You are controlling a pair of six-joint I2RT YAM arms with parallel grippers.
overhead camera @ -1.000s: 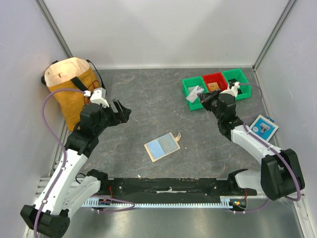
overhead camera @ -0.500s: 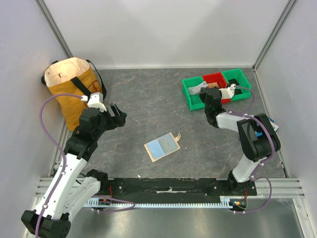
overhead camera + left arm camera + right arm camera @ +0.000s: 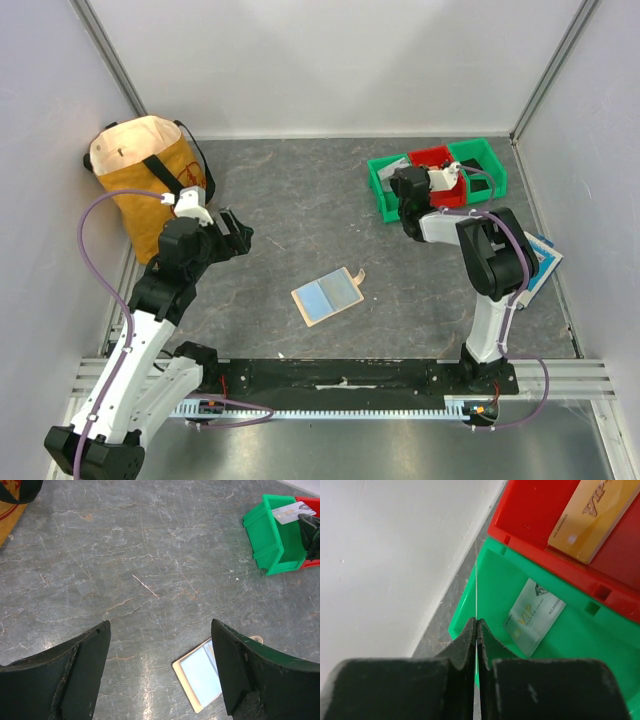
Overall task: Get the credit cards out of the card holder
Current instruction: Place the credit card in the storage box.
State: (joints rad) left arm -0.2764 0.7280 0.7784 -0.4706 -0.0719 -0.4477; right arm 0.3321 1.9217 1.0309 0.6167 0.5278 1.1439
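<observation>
Overhead view from behind; wrist views downward, right nearer, all sharing green bin (image 3: 265, 535).

Bare worktop (image 3: 300, 200) lies open all round the card holder (image 3: 327, 297). The bag (image 3: 135, 170) blocks the left rear; the bins (image 3: 478, 154) and the folded right arm (image 3: 490, 260) crowd the right rear.

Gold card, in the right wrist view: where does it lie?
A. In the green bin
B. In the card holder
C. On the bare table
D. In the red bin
D: the gold card lies flat inside the red bin, while the green bin next to it holds a silver card.
</observation>
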